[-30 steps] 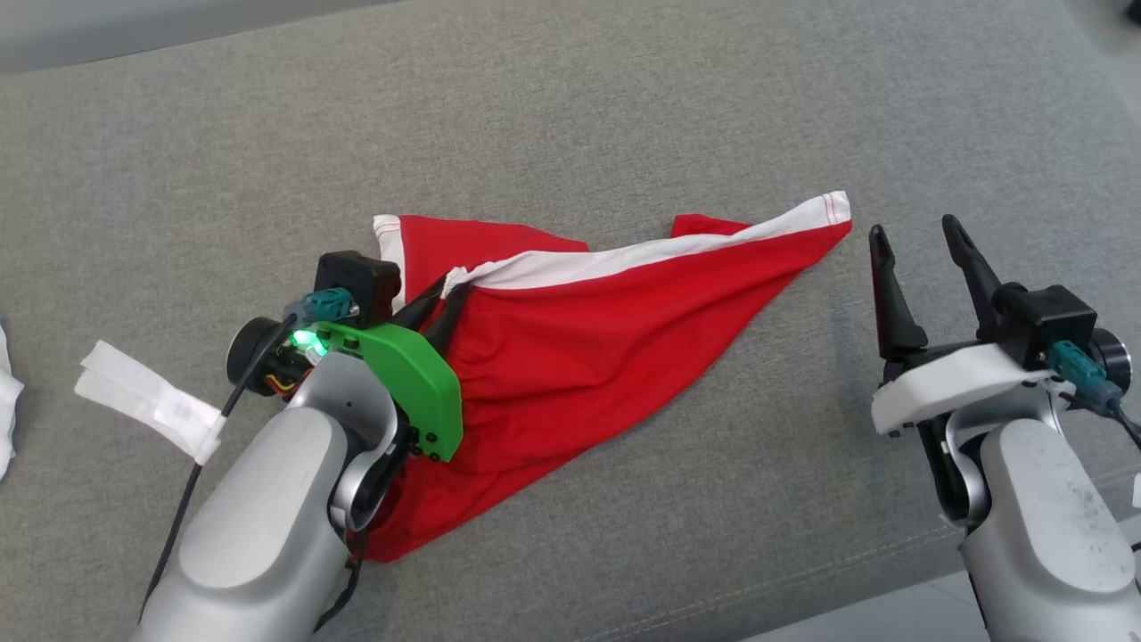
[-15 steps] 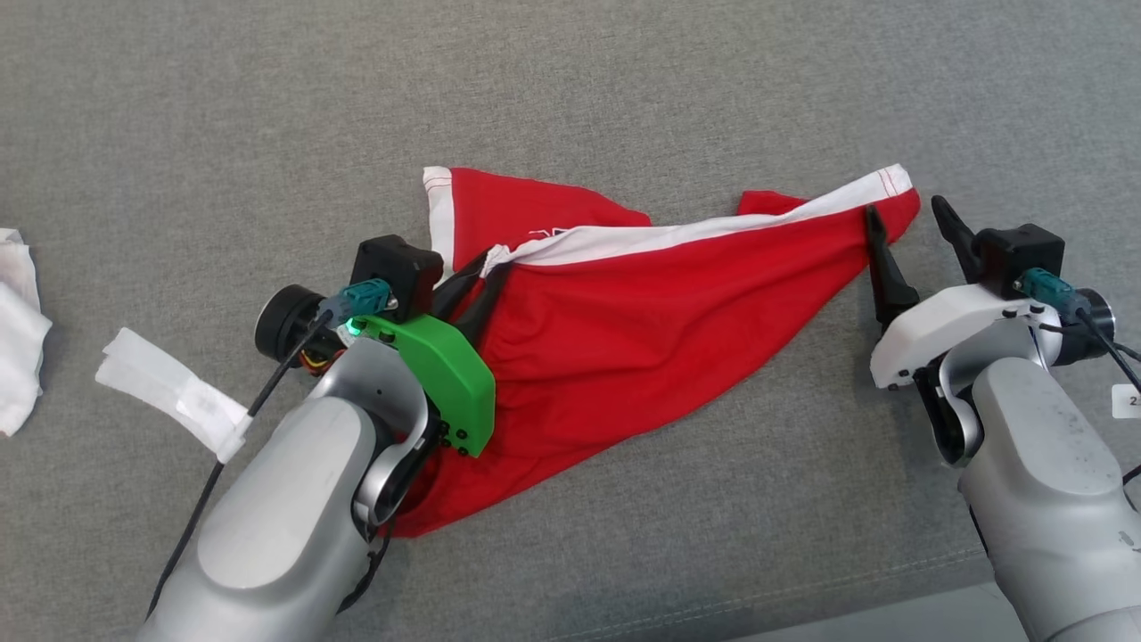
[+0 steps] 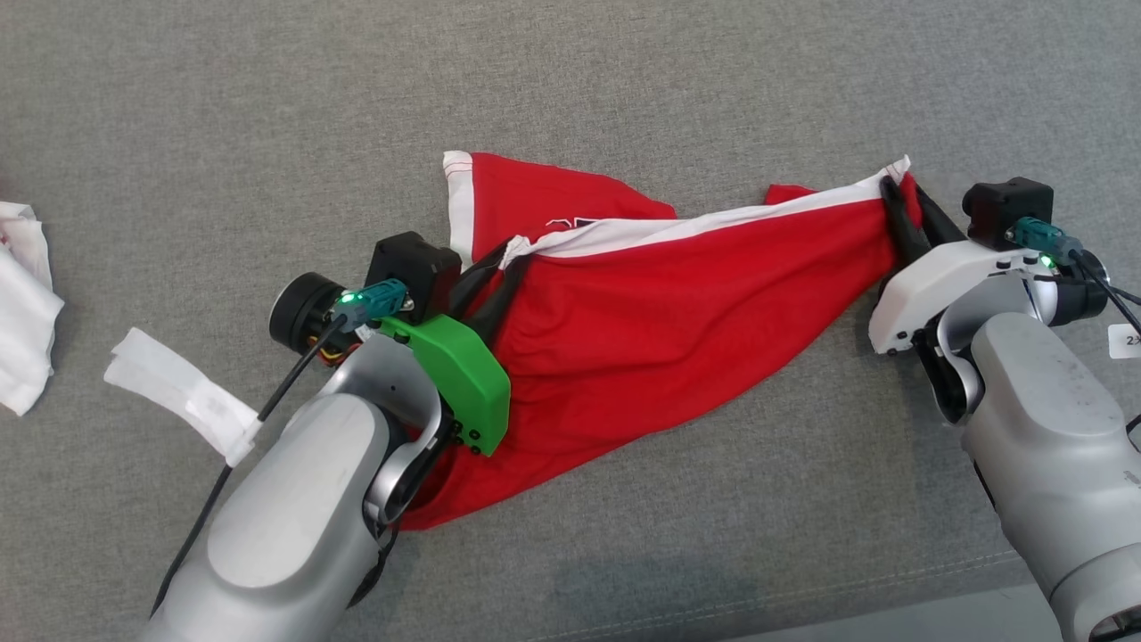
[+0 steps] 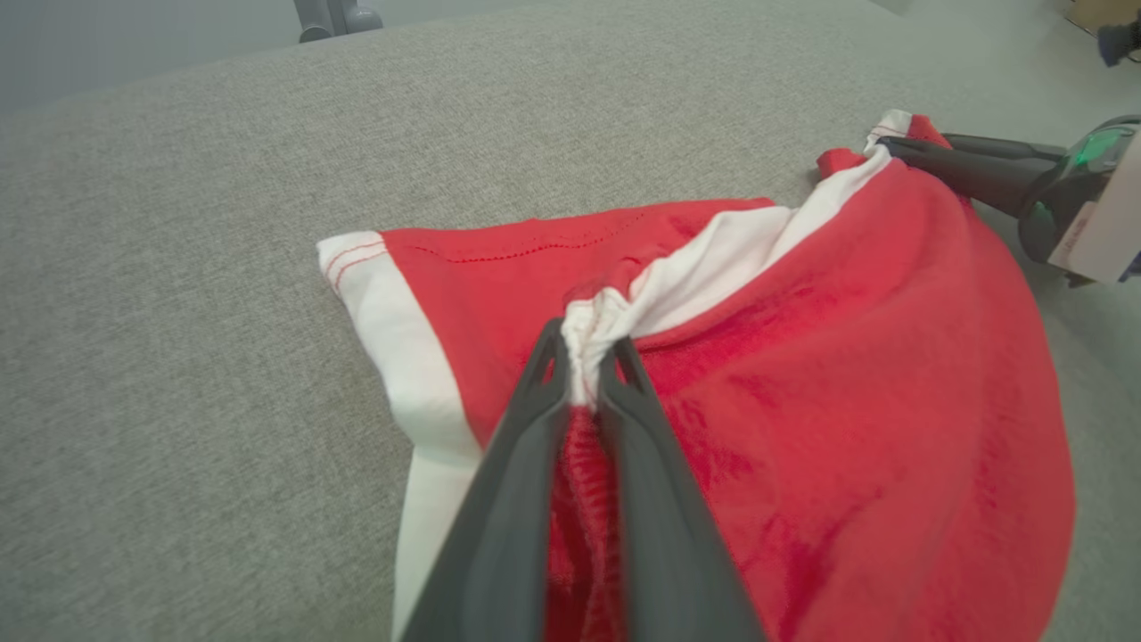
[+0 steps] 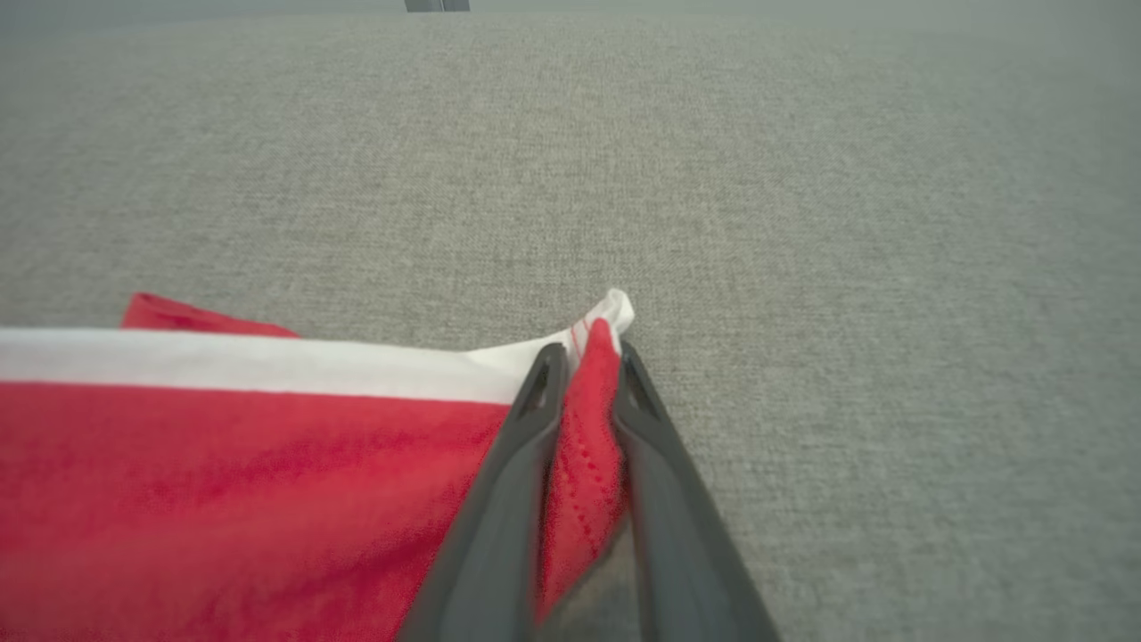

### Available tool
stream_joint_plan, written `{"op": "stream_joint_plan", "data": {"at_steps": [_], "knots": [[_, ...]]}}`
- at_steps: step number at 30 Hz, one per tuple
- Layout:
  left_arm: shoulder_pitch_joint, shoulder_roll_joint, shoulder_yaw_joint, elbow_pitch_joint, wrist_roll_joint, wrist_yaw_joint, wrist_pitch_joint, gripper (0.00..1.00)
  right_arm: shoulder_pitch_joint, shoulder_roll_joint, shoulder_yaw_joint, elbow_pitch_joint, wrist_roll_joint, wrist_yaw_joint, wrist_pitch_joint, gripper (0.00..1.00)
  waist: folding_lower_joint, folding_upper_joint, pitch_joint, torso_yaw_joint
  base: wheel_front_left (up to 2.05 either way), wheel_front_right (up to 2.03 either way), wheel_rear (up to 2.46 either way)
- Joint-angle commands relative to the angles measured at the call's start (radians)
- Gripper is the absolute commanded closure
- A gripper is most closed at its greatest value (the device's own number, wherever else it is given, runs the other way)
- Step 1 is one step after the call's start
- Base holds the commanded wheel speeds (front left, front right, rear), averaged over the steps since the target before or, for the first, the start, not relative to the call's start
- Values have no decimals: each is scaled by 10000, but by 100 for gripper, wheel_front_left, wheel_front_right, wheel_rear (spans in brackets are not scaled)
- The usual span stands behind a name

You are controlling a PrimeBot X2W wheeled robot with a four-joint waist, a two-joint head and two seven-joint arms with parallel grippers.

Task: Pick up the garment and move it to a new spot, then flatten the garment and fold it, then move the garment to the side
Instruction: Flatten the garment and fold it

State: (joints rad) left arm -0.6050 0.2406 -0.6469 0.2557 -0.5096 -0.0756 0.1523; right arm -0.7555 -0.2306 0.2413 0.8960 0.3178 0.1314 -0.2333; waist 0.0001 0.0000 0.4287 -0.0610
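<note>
A red garment with white bands lies crumpled on the grey upholstered surface. My left gripper is shut on a bunched fold of its white band, and the left wrist view shows the cloth pinched between the fingertips. At the garment's right corner my right gripper is shut on the fabric; its wrist view shows red cloth squeezed between the two fingers. The garment stretches between the two grippers.
A white strip of cloth or tape lies left of my left arm, and white cloth sits at the far left edge. The surface's front edge runs along the lower right. Open grey surface lies beyond the garment.
My right gripper moved in onto the garment's right corner and closed on it. The head camera shifted, so the whole scene slid. The left gripper kept its hold.
</note>
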Motion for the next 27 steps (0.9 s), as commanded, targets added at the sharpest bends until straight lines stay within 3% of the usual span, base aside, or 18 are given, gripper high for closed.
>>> {"op": "stream_joint_plan", "data": {"at_steps": [1, 7, 11, 23, 27], "knots": [[-148, 21, 35, -10, 52, 20, -158, 100, 7, -121, 206, 182, 202, -17, 29, 100, -1, 0, -11, -8, 0, 0, 0], [-106, 63, 231, -243, 112, 195, -728, 100, -90, -386, 384, -257, 500, -17, -236, 100, -1, 0, -189, -80, 0, 0, 0], [-154, 234, 448, -771, 254, 415, -1154, 100, 4, -630, 97, -1292, 514, -17, -321, 100, -1, 0, -419, -144, 0, 0, 0], [-735, 1070, 1696, -3463, 682, 1370, -1781, 100, 754, -705, -1467, -7005, -479, -17, -303, 100, -1, 0, -1366, -185, 0, 0, 0], [-1095, 1403, 2316, -4255, 786, 1725, -1779, 100, 744, -609, -1956, -9118, -798, -17, 206, 100, -1, 0, -1791, -157, 0, 0, 0]]}}
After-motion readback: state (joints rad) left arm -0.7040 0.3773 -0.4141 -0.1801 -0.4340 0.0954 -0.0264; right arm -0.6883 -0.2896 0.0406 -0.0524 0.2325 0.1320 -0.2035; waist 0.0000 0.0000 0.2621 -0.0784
